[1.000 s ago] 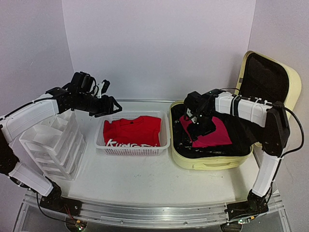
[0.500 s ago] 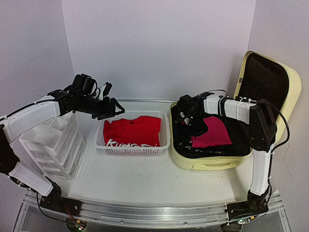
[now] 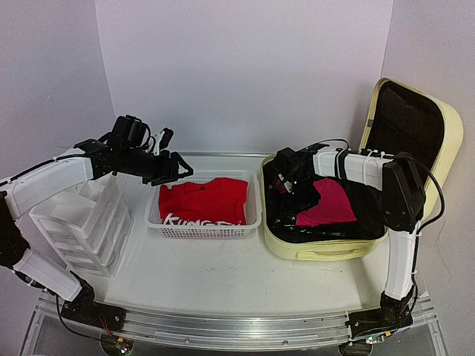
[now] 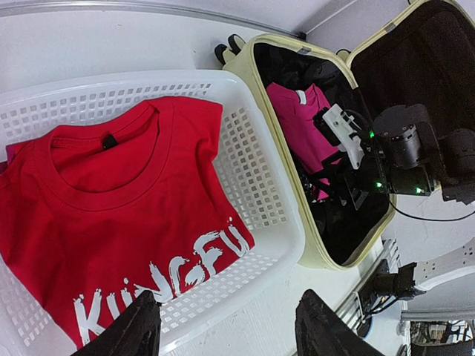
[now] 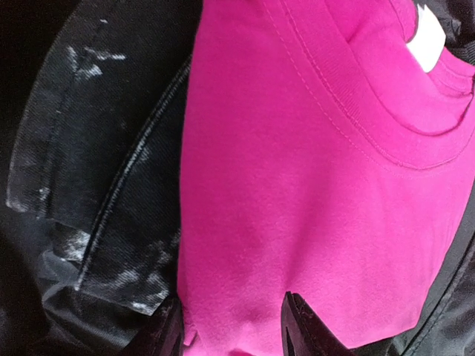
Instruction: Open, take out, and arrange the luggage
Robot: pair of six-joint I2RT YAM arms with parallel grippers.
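The pale-yellow luggage [image 3: 319, 248] lies open at the right, its lid [image 3: 438, 126] leaning back, black lining showing. Inside lie a folded magenta shirt [image 3: 330, 204] and dark jeans [image 5: 111, 185]. My right gripper [image 3: 291, 191] is down inside the luggage at the shirt's left edge. In the right wrist view its fingers [image 5: 167, 334] are open and straddle the magenta shirt's [image 5: 312, 185] edge. My left gripper [image 3: 169, 165] hovers open and empty above the back left of the white basket [image 3: 252, 194], which holds a folded red shirt [image 3: 202, 200]. The luggage also shows in the left wrist view [image 4: 315, 256].
A white plastic drawer unit [image 3: 82, 222] stands at the left under my left arm. The grey back wall runs close behind the basket and luggage. A metal rail [image 3: 223, 326] edges the table front.
My right gripper has moved left across the luggage and lowered onto the magenta shirt's left edge. My left gripper has shifted slightly right above the basket's corner.
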